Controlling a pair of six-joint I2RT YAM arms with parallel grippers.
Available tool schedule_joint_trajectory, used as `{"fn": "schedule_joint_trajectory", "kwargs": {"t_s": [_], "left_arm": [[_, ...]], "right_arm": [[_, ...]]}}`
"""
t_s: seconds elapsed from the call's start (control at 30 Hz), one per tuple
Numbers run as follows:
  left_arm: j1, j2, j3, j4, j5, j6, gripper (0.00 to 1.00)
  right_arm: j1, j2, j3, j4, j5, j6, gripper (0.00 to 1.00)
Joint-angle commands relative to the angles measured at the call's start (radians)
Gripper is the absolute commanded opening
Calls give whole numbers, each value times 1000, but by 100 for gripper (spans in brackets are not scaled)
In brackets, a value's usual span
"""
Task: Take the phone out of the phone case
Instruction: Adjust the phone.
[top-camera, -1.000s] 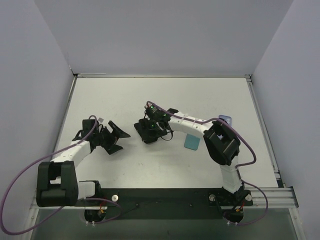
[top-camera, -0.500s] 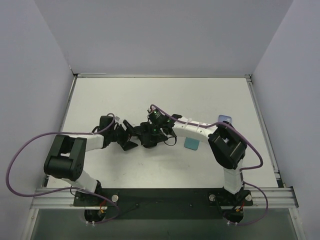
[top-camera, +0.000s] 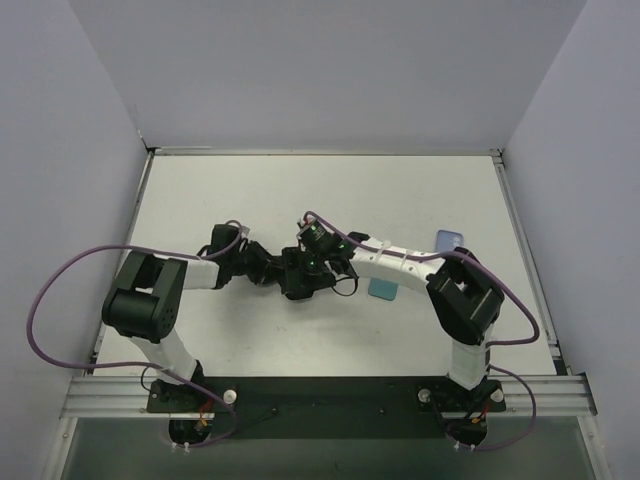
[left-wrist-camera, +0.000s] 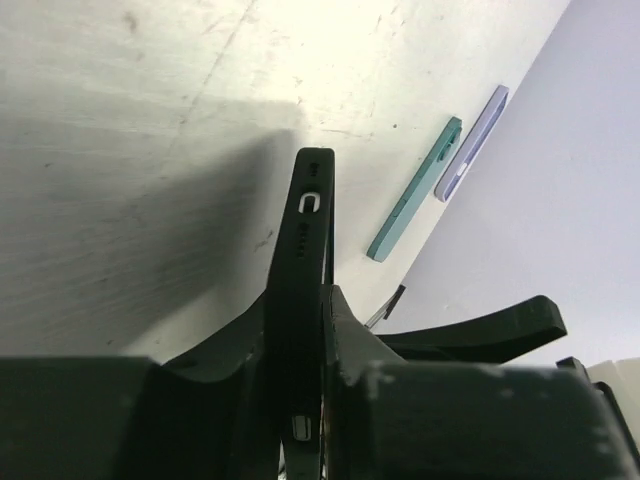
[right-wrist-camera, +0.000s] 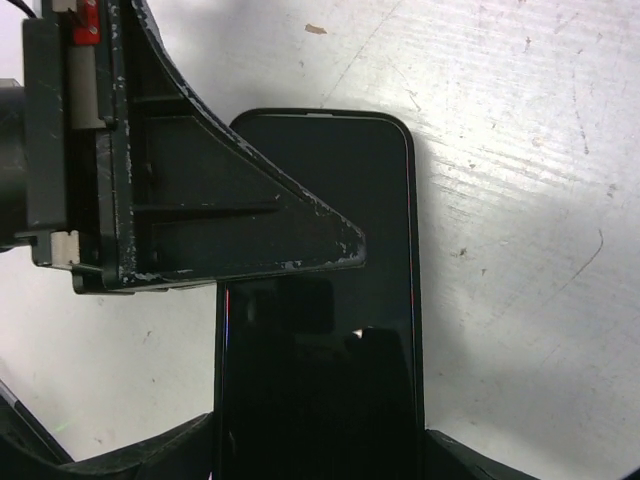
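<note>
Left wrist view has the left gripper (left-wrist-camera: 300, 350) closed narrowly on the black phone case (left-wrist-camera: 305, 250), seen edge-on and standing up between the two fingers, which press on its front and back. Its upper end, with a cutout and a side button, rises free above them. Right wrist view looks at the flat side instead: the phone (right-wrist-camera: 320, 330), its screen dark, fills the case, whose black rim runs all round the glass. One of the left gripper's fingers (right-wrist-camera: 200, 215) lies across the upper left part of the screen. The right gripper (right-wrist-camera: 318, 445) is spread to the phone's width, its fingers (right-wrist-camera: 150, 455) meeting the case's two long edges at the bottom of that view. Top external view shows neither the screen nor the grip clearly. It shows both arms reaching in from either side and meeting near the middle of the white table (top-camera: 250, 190), the dark phone lost among the black gripper parts. Behind the held phone, the left wrist view also shows a teal case (left-wrist-camera: 415, 205) and a lavender case (left-wrist-camera: 472, 145) lying on the table close together. From above they are off to the right, apart from both grippers, and I cannot tell whether either has anything in it.
</note>
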Motion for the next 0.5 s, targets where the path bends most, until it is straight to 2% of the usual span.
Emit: {"fn": "schedule_joint_trajectory", "kwargs": {"t_s": [0.0, 0.03, 0.07, 0.17, 0.27, 0.37, 0.47], "left_arm": [[-12, -8, 45, 20, -31, -9, 10], [-12, -19, 51, 15, -24, 0, 0], [-11, -27, 58, 0, -20, 10, 0], [-6, -67, 91, -55, -14, 47, 0], [8, -117, 98, -34, 29, 58, 0], [23, -168, 98, 30, 98, 54, 0], [38, -205, 60, 233, 185, -43, 0]], "right_arm": [[7, -76, -5, 21, 3, 5, 10], [7, -79, -5, 17, 6, 7, 19], [8, -90, 0, -14, 41, 4, 43], [4, -145, 2, -54, 80, -4, 78], [-15, -232, -26, -65, 115, -13, 86], [-48, -309, -63, -63, 85, -19, 87], [-105, -372, -116, -20, -33, -2, 84]]}}
